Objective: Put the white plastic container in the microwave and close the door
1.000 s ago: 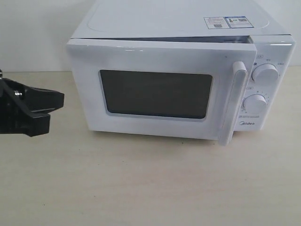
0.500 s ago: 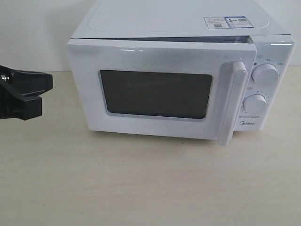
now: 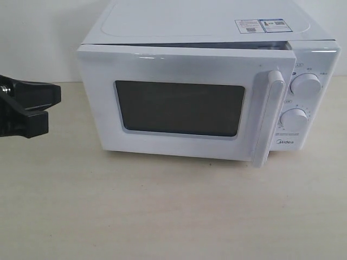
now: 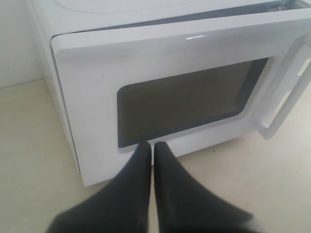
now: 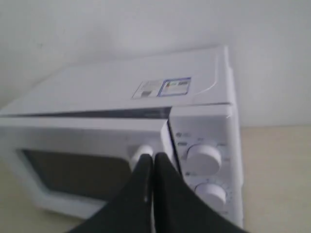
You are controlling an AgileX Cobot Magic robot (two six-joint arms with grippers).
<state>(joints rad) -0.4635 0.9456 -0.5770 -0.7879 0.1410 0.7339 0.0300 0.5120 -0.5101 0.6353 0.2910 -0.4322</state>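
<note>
The door [image 3: 162, 67] of the microwave [image 3: 179, 21] stands ajar, the white plastic container unseen (likely inside), so the right gripper [image 5: 153, 159], jaws together as on the left gripper [image 4: 151, 148], should press squarely near the handle [image 3: 271, 114].

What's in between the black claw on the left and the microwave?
Nothing. In the exterior view, only bare table lies between the left gripper and the microwave. They do not touch.

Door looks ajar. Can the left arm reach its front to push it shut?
Probably yes. The left gripper, shut, sits off the hinge side of the door, with only bare table between them and nothing blocking the door face.
</note>
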